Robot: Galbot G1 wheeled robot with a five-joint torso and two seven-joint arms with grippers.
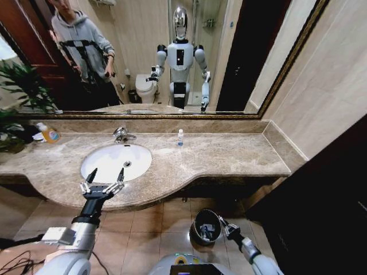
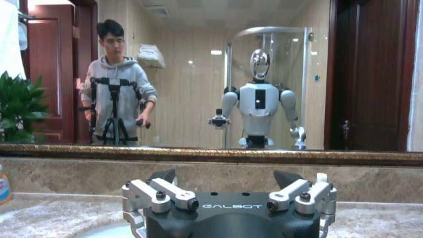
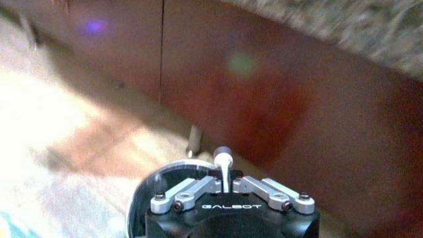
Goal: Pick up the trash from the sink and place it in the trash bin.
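The right gripper (image 3: 225,171) is pinching a thin white piece (image 3: 224,168) above the trash bin (image 3: 155,173), near the dark wooden cabinet front (image 3: 264,99).

A bathroom: a white oval sink (image 1: 116,162) with a chrome tap (image 1: 121,135) is set in a beige-brown marble worktop (image 1: 218,156) under a wide gold-framed wall mirror (image 1: 229,57). The mirror reflects a white toilet (image 1: 145,87) and a glass shower enclosure (image 2: 278,84). The floor is tiled (image 1: 143,229).
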